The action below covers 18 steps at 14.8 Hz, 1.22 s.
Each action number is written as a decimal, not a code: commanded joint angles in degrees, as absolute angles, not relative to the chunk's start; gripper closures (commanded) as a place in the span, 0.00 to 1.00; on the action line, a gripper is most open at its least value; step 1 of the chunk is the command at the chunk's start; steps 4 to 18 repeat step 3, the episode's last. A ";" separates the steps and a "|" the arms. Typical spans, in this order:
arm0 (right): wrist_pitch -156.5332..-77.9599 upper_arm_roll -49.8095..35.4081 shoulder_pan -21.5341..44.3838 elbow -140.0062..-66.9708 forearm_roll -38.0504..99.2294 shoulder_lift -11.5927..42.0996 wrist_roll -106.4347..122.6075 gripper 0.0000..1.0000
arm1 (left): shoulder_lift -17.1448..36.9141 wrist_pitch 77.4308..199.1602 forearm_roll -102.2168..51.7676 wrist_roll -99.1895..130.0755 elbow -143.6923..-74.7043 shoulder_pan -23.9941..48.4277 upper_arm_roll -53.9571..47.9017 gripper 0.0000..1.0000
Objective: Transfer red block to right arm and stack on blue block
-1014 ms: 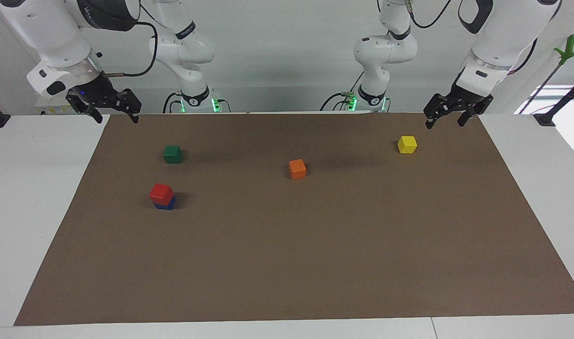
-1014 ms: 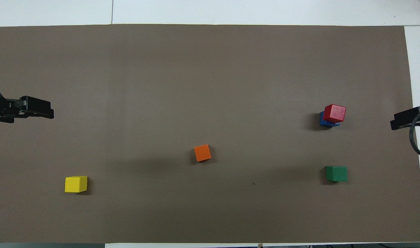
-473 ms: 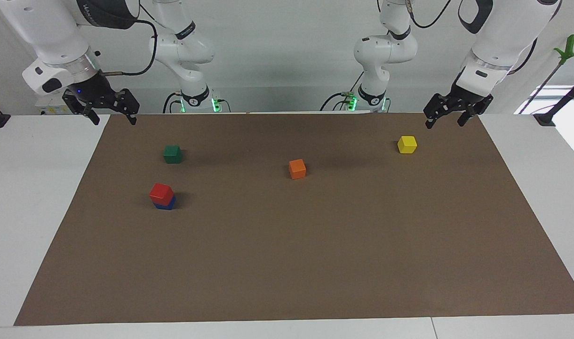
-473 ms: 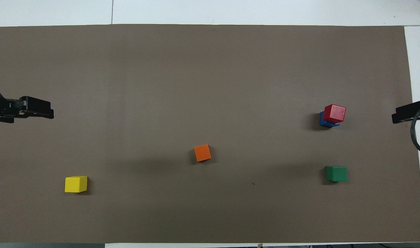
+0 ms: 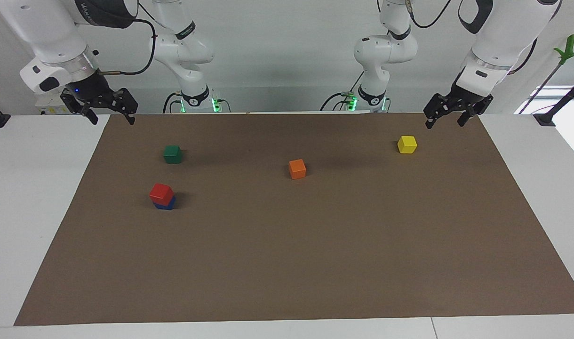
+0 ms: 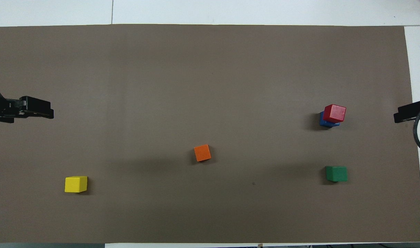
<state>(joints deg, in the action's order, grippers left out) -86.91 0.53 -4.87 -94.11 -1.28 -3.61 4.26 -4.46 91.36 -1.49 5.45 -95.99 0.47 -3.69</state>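
Note:
The red block (image 5: 161, 192) sits on top of the blue block (image 5: 166, 204) on the brown mat, toward the right arm's end of the table; the stack also shows in the overhead view, the red block (image 6: 335, 113) on the blue block (image 6: 325, 121). My right gripper (image 5: 110, 116) is open and empty, raised over the mat's edge at the right arm's end; it also shows in the overhead view (image 6: 408, 115). My left gripper (image 5: 447, 120) is open and empty, raised over the mat's edge at the left arm's end; it also shows in the overhead view (image 6: 36, 112).
A green cube (image 5: 172, 154) lies nearer to the robots than the stack. An orange cube (image 5: 297, 168) lies mid-mat. A yellow cube (image 5: 407, 144) lies toward the left arm's end. The brown mat (image 5: 315, 259) covers most of the white table.
My right gripper has drawn back a little toward its own end of the table and risen slightly. The left arm and all the blocks have not moved.

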 commanded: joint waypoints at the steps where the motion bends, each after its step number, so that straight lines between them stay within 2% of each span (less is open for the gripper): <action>1: -87.28 0.18 -5.89 -93.34 -0.79 -3.16 5.27 0.00 | -6.06 91.05 -0.44 5.01 -97.56 0.97 -3.16 0.00; 18: -87.28 0.18 -5.89 -93.34 -0.88 -3.16 5.19 0.00 | -6.06 91.05 -0.44 5.01 -97.47 0.97 -3.16 0.00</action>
